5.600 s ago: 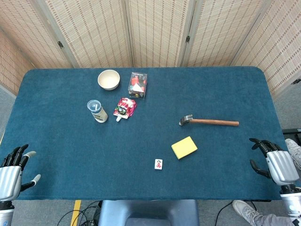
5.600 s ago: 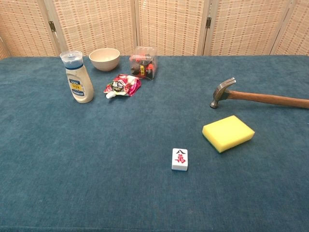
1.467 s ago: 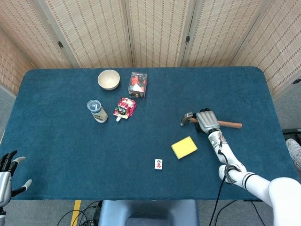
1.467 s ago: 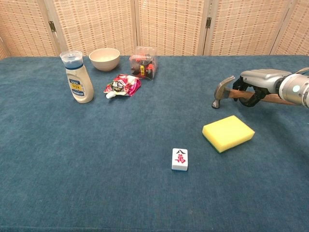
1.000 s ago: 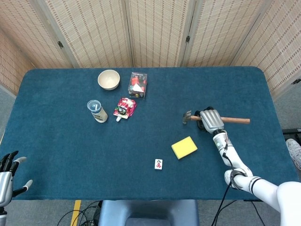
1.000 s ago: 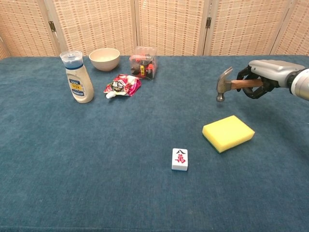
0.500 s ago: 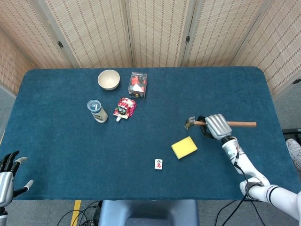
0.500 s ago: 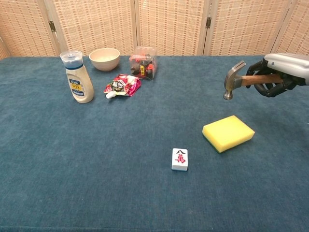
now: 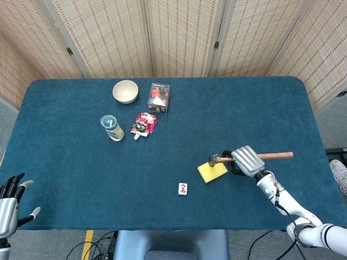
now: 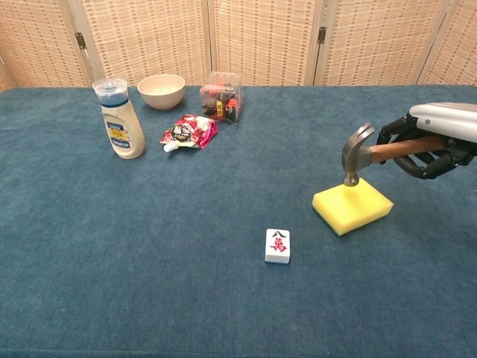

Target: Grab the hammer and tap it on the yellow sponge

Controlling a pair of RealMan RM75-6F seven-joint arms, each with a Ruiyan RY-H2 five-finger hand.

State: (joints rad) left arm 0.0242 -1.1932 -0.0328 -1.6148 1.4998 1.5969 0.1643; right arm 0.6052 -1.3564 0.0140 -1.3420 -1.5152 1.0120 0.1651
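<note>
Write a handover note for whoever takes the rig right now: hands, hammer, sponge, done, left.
Right hand: holds the hammer by its wooden handle, close to the head.
Left hand: holds nothing, fingers apart, at the near left table edge.
Hammer head is down at the top of the yellow sponge; real contact cannot be confirmed from either view.
Sponge lies flat on the blue table, right of the mahjong tile.
Done: hammer grabbed and brought onto the sponge.
Left: probably just confirming or completing the tap.
</note>
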